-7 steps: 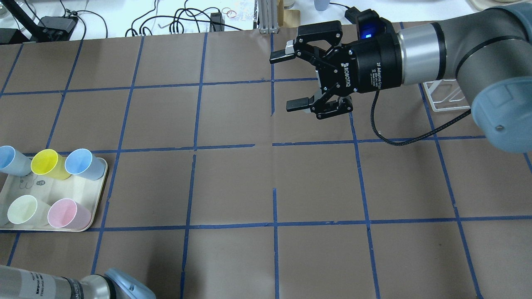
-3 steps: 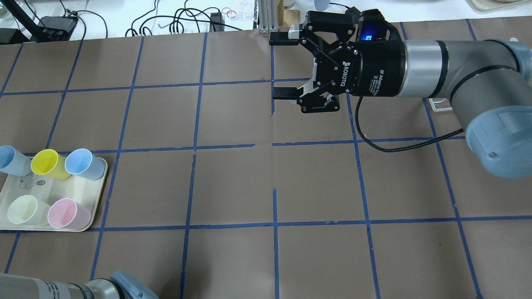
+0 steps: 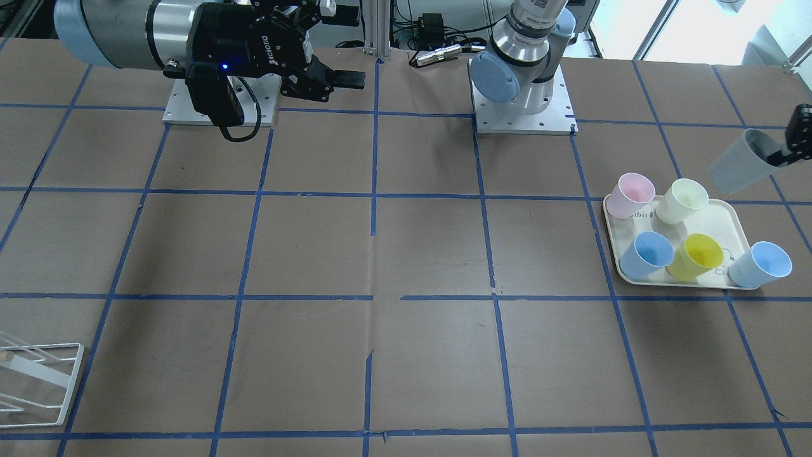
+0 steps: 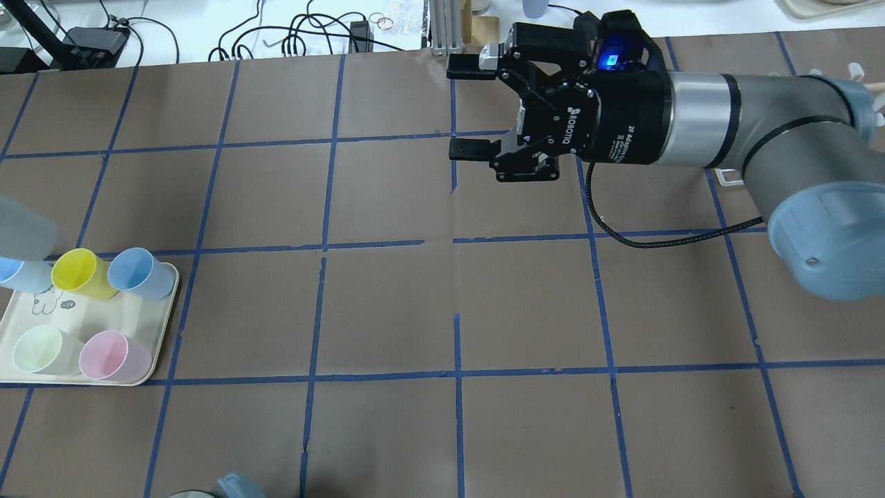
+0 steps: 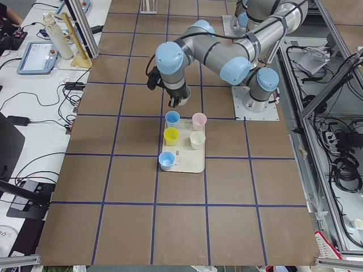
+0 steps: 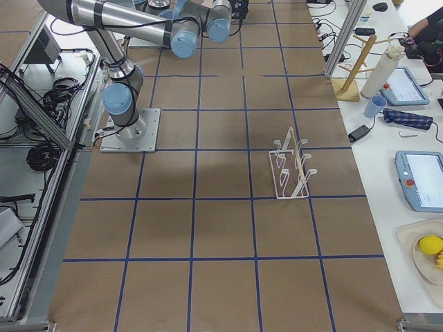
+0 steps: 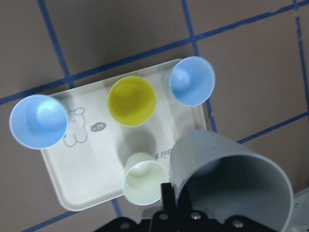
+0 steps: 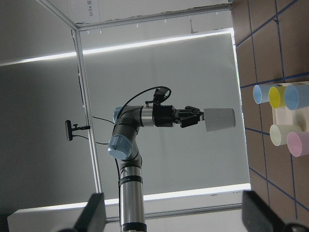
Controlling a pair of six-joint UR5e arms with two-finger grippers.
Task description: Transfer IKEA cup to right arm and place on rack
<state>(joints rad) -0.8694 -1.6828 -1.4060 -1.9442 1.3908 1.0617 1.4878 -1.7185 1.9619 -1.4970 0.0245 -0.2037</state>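
Note:
The pale grey IKEA cup (image 3: 737,166) hangs tilted in the air beside and above the tray, held by its rim in my shut left gripper (image 3: 781,154). The cup shows at the left edge of the overhead view (image 4: 22,227), fills the bottom right of the left wrist view (image 7: 231,186), and shows far off in the right wrist view (image 8: 219,119). My right gripper (image 4: 462,109) is open and empty, held sideways above the far middle of the table, pointing toward the left arm. The white wire rack (image 6: 292,168) stands on the table on my right side (image 3: 39,379), apart from both grippers.
A cream tray (image 4: 43,312) at the table's left carries two light blue cups (image 4: 135,271), a yellow cup (image 4: 77,272), a pale cream-green cup (image 4: 36,349) and a pink cup (image 4: 107,355). A black cable (image 4: 650,238) loops under the right wrist. Cables and boxes lie past the far edge.
The grey cup has come into the overhead view at the left edge. My right gripper has turned a little in place, still open. The left arm's elbow has slid mostly out of the bottom.

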